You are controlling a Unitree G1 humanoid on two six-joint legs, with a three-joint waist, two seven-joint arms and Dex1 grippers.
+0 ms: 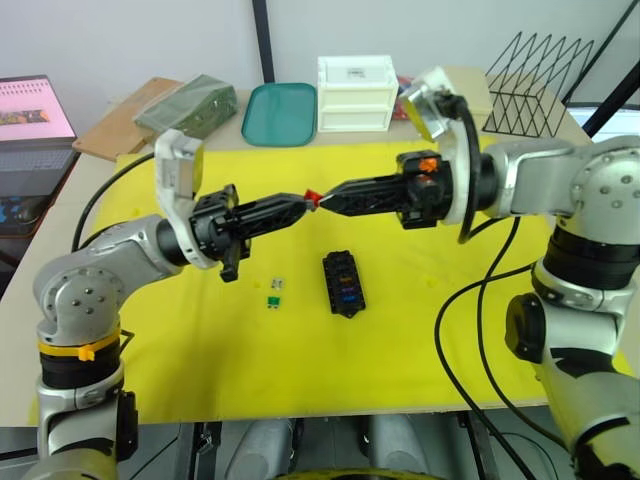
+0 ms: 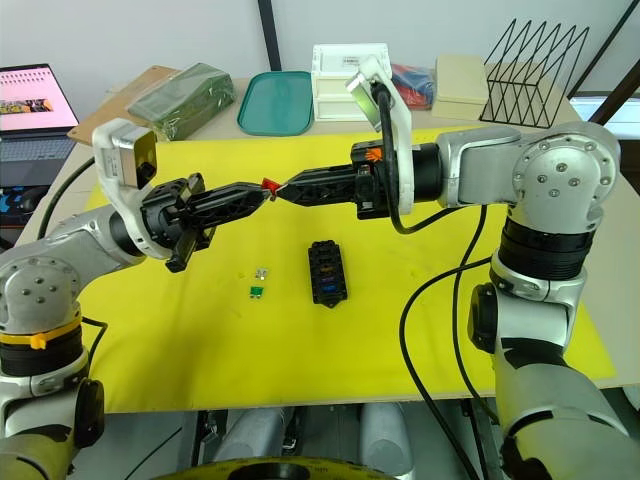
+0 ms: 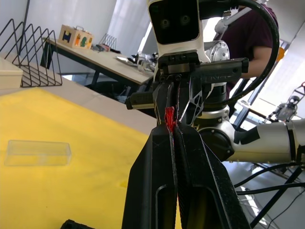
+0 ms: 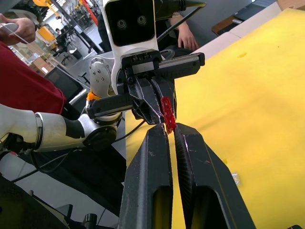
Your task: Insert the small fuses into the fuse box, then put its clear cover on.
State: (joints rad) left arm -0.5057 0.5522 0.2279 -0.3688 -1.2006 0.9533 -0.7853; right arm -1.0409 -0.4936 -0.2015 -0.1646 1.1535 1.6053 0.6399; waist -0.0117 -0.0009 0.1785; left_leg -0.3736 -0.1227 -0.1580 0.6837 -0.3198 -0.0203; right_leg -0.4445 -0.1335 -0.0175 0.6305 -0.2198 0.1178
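Above the yellow mat (image 1: pixel 200 340), my left gripper (image 1: pixel 305 201) and right gripper (image 1: pixel 323 200) meet tip to tip. A red fuse (image 1: pixel 312 196) is pinched where they meet. It stands at my left gripper's fingertips (image 3: pixel 162 136) in the left wrist view and at the right gripper's fingertips (image 4: pixel 183 131) in the right wrist view; both look shut on it. The black fuse box (image 1: pixel 343 283) lies on the mat below, with blue and orange fuses in its slots. A green fuse (image 1: pixel 271 300) and a greyish fuse (image 1: pixel 278 284) lie loose to its left. The clear cover (image 3: pixel 38 152) lies flat on the mat.
Along the table's back stand a teal tray (image 1: pixel 280 113), a white drawer box (image 1: pixel 356 92), a black wire rack (image 1: pixel 535 85) and a green bag (image 1: pixel 187 105). A laptop (image 1: pixel 35 115) sits at far left. A person in a maroon shirt (image 3: pixel 264 33) is beyond the table.
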